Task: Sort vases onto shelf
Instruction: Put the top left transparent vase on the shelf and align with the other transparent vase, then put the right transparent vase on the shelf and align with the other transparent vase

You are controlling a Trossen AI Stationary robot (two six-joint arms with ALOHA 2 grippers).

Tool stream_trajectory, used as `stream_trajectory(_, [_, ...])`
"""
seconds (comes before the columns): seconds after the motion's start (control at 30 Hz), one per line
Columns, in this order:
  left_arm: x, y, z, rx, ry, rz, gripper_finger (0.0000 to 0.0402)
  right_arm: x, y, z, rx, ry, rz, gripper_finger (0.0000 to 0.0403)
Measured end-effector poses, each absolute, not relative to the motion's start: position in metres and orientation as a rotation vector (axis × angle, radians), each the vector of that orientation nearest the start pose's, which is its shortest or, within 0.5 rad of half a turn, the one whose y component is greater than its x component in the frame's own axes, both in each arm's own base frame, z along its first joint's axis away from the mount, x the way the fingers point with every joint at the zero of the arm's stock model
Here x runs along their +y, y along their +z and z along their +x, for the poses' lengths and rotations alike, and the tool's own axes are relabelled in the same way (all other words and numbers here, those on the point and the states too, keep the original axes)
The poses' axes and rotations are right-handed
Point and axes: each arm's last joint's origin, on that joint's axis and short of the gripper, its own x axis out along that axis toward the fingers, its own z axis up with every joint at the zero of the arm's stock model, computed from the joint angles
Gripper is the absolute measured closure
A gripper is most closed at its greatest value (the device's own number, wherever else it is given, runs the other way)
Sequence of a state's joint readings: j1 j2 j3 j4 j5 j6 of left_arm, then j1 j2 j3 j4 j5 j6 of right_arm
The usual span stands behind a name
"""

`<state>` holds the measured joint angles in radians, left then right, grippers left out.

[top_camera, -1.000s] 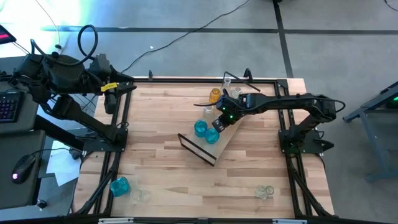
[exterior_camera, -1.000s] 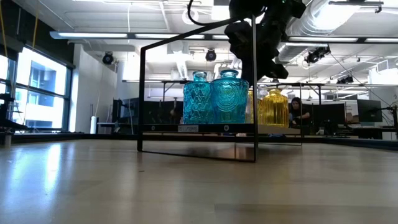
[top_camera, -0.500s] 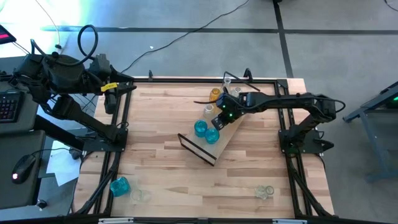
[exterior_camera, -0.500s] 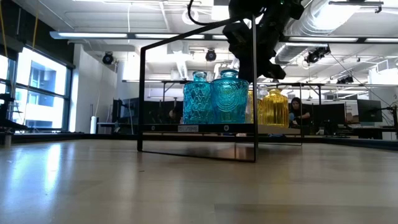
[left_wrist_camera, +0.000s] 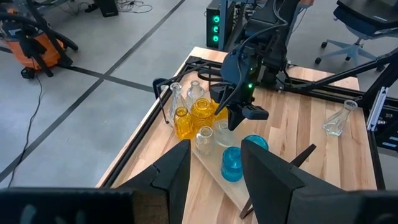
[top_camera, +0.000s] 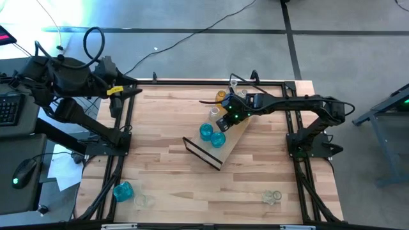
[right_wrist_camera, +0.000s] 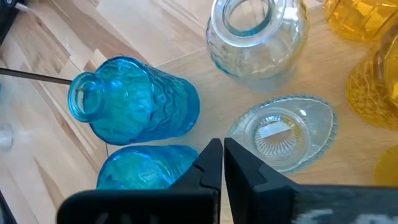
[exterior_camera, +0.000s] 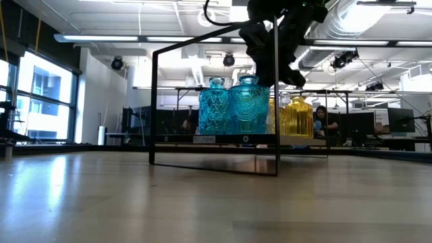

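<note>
We hover our right gripper (right_wrist_camera: pixel 217 163), fingers pressed together and empty, over the shelf (top_camera: pixel 220 153) beside the teal vases (top_camera: pixel 211 135). Next, we judge, comes fetching the stray vases at six o'clock; the left gripper (left_wrist_camera: pixel 214 171) waits part-open at nine o'clock.

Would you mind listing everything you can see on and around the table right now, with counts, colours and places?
shelf: one, light wood with black wire end frames, lying aslant mid-table.
teal vases on the shelf: two, side by side near its lower end.
amber vases on the shelf: at least two, at its far end.
clear vases on the shelf: about four, two between the teal and the amber ones, two beyond the amber ones.
loose teal vase: one, near front left corner.
loose clear vases: several, along the front edge, left and right; count unclear.
table: one, wood with black rails.
right claw: shut, above the shelf's vases.
left claw: open, empty, at the table's left rear corner.
</note>
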<state>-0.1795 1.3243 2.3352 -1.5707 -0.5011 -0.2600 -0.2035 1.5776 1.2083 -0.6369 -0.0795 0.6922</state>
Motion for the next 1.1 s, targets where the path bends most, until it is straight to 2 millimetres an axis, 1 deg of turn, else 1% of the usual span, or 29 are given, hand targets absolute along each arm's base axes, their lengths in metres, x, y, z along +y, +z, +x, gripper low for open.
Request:
stream_trajectory(0.23, [-0.007,0.548,0.119,0.498,0.375,-0.043,0.0268,-0.062,0.253,0.318,0.926,-0.448,0.785,0.0403])
stream_trajectory(0.5, [-0.006,0.549,0.115,0.487,0.383,-0.044,0.0268,-0.048,0.253,0.320,0.947,-0.401,0.777,0.0403])
stream_trajectory(0.73, [-0.006,0.550,0.111,0.478,0.384,-0.047,0.0268,-0.039,0.252,0.319,0.965,-0.428,0.739,0.0403])
stream_trajectory(1.1, [-0.006,0.550,0.110,0.477,0.384,-0.049,0.0268,-0.038,0.252,0.320,0.961,-0.419,0.725,0.0403])
